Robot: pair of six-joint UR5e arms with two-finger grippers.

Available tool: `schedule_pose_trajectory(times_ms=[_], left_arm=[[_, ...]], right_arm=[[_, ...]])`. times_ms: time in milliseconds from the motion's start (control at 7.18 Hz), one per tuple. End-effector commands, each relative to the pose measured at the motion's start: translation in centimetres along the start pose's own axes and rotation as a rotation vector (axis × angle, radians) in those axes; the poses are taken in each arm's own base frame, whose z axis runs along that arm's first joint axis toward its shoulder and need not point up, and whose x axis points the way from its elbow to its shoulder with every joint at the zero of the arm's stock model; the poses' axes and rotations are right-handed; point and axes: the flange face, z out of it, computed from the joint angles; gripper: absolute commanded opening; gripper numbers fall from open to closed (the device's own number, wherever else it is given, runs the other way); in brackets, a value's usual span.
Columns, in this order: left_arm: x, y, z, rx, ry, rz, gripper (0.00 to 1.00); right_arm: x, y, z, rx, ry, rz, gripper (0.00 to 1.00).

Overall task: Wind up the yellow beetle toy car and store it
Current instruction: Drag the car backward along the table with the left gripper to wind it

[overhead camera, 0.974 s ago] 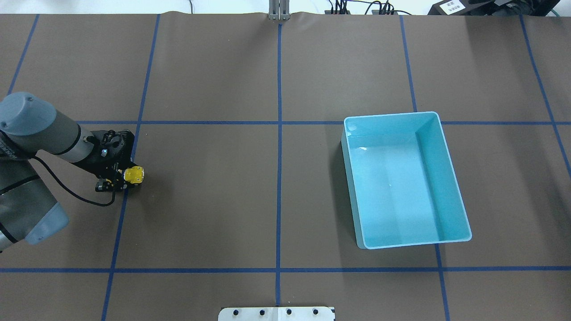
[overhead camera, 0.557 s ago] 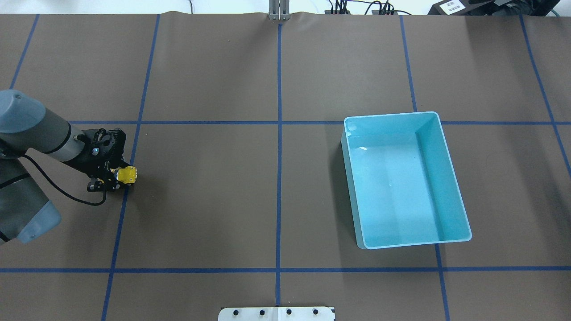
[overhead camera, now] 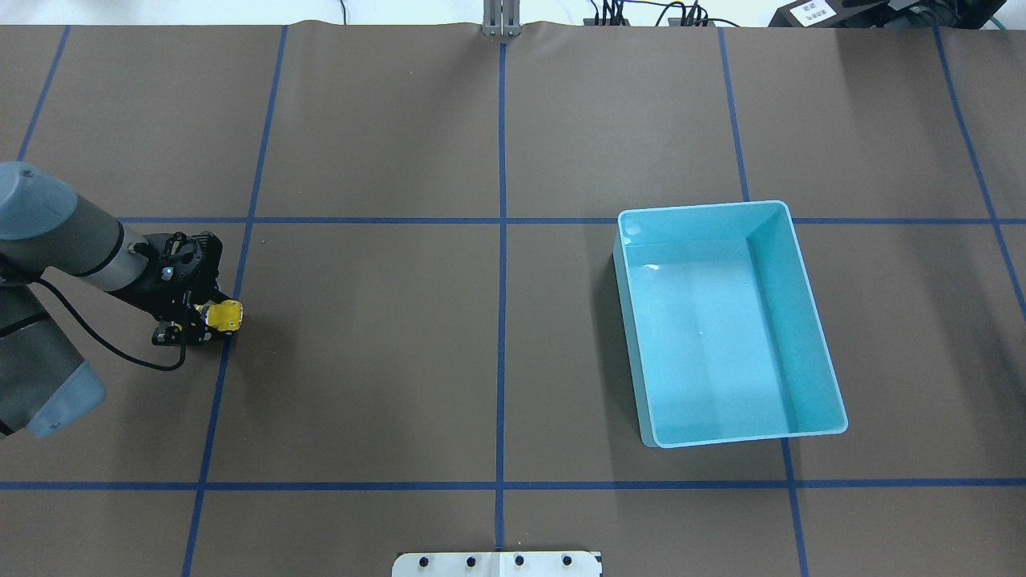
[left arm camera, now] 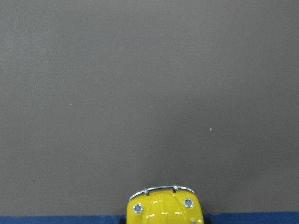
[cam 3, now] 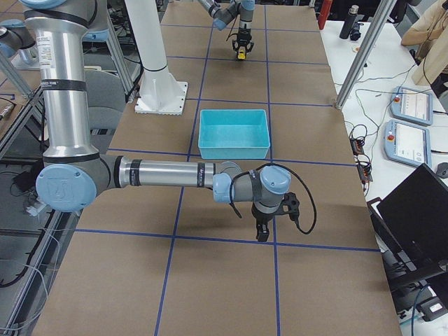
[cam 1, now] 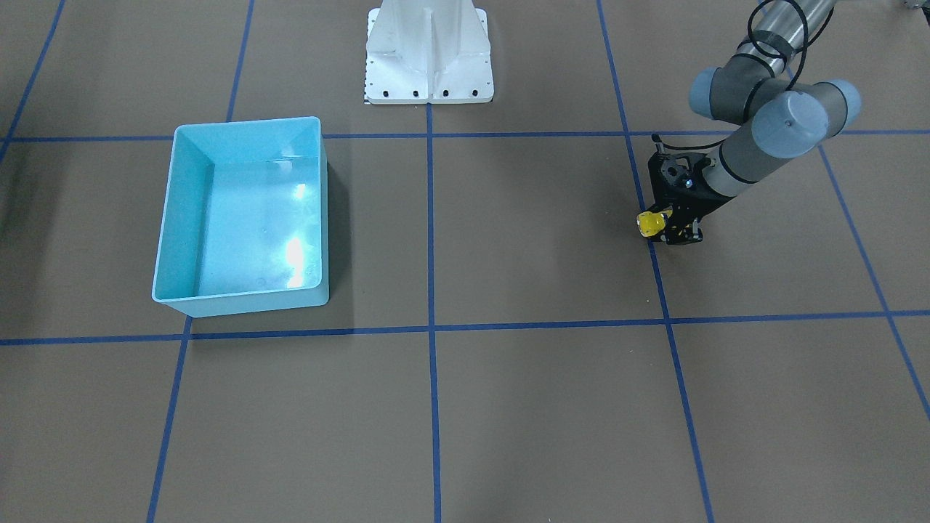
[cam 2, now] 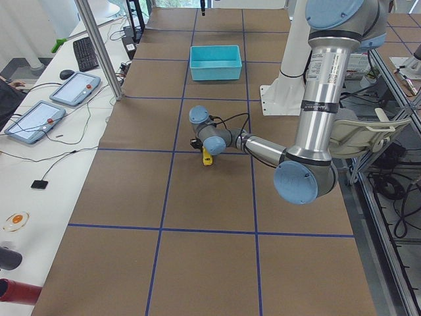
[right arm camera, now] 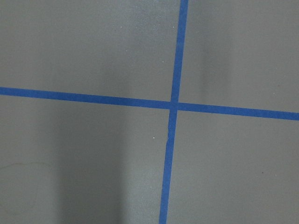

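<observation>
Now the left arm's black two-finger gripper [overhead camera: 207, 322] is pinching the tiny glossy yellow beetle toy car [overhead camera: 224, 316] between its fingers. It is holding it low at the brown paper-covered table [overhead camera: 385, 344], in the left middle of the overhead frame, beside a vertical blue tape line [overhead camera: 215, 393]. Whether the wheels are touching the table cannot be told.

Compared with a second ago, the gripper and car are sitting further toward the left edge of that frame. Most of that shift was made by 0.6 s ago, and only a slight one since.

In the left wrist view the car's yellow nose [left arm camera: 165, 208], with chrome bumper and two round headlights, is showing at the bottom centre.

The light blue rectangular plastic bin [overhead camera: 701, 206] is standing well apart, right of centre, where it stood before.

In the exterior right view the right gripper [cam 3: 262, 232] is pointing down at the table in the lower middle. Its fingers are wide open.
</observation>
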Motion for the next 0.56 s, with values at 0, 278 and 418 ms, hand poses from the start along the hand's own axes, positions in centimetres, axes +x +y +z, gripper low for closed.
schedule_pose_trajectory(times_ms=[0,278,418], left_arm=[[0.2,0.3,0.0,0.002,-0.001,0.003,0.0],[0.7,2.0,0.4,0.014,-0.002,0.01,0.0],[0.6,3.1,-0.1,0.021,0.013,-0.008,0.0]], right_arm=[[0.0,0.0,0.0,0.0,0.0,0.0,1.0],[-0.1,-0.1,0.0,0.021,-0.001,-0.022,1.0],[-0.1,-0.1,0.0,0.02,-0.001,-0.02,1.0]])
